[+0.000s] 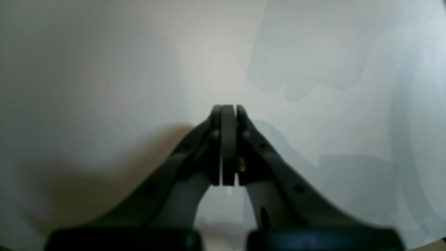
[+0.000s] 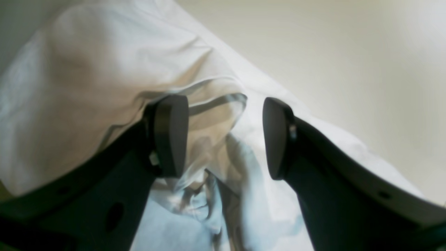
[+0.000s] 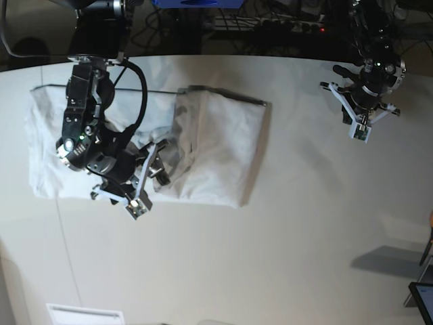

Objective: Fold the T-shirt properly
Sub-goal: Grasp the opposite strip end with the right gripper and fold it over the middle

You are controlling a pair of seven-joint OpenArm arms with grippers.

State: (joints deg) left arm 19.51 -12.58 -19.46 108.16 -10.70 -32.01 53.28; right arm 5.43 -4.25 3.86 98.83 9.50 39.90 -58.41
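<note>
Shirt (image 3: 216,145) lies on the bench (image 3: 284,257), left-of-centre in base view, partly folded: one flap doubled over toward the middle, a flat single layer spread out to the far left, bunched wrinkles between the two.

Right gripper (image 3: 143,186) is held over the shirt's near edge, at the bunched part. Its fingers (image 2: 170,136) stand wide apart, nothing clamped. Wrist view shows a raised fold of cloth running past the gap and the left-hand finger; can't tell if it actually touches.

Left gripper (image 3: 360,125) is well apart from the shirt, at the far right of the bench in base view, over bare surface. Its fingers (image 1: 228,146) are pressed fully together with nothing between them. Wrist view shows only plain bench and soft shadows.
</note>
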